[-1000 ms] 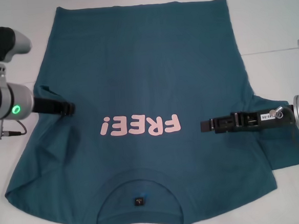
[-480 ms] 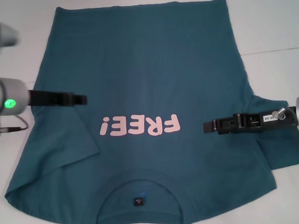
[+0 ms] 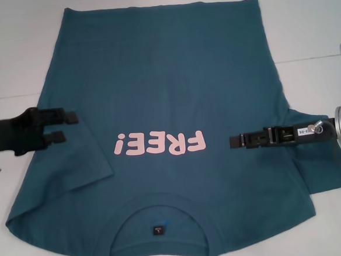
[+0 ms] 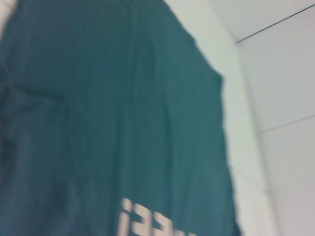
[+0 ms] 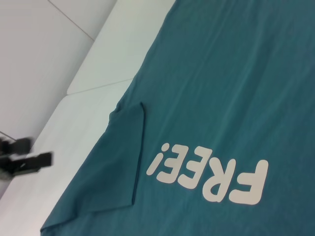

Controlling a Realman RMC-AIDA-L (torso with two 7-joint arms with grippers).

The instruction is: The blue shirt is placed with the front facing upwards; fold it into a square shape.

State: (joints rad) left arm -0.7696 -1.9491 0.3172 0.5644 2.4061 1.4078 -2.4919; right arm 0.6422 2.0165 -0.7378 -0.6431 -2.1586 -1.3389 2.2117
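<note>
My left gripper (image 3: 71,127) reaches in level from the left edge of the head view, its two black fingers (image 3: 69,118) parted with a clear gap between them and nothing held; the tips hang over the left margin of the blue shirt (image 3: 162,93), just above the folded-in left sleeve (image 3: 73,164). The same gripper shows far off in the right wrist view (image 5: 44,160), over the white table (image 5: 59,64) beside the shirt's edge. My right gripper (image 3: 235,142) extends level from the right side, its slim black fingers lying low over the shirt just right of the pale pink "FREE!" print (image 3: 160,144); they look drawn together, but they are open and no cloth is pinched between them. The right sleeve (image 3: 323,170) spreads out beneath that arm, unfolded. One shirt lies flat on the table, front upward, hem at the far end and round collar (image 3: 158,214) nearest my body, with one small dark label (image 3: 158,229) inside the neck. The print reads upside down from the head view. The left sleeve is folded inward onto the shirt body, making one straight crease that runs near the exclamation mark, also seen in the right wrist view (image 5: 140,147). The left wrist view shows only shirt fabric (image 4: 123,108), part of the print and bare table beyond.
</note>
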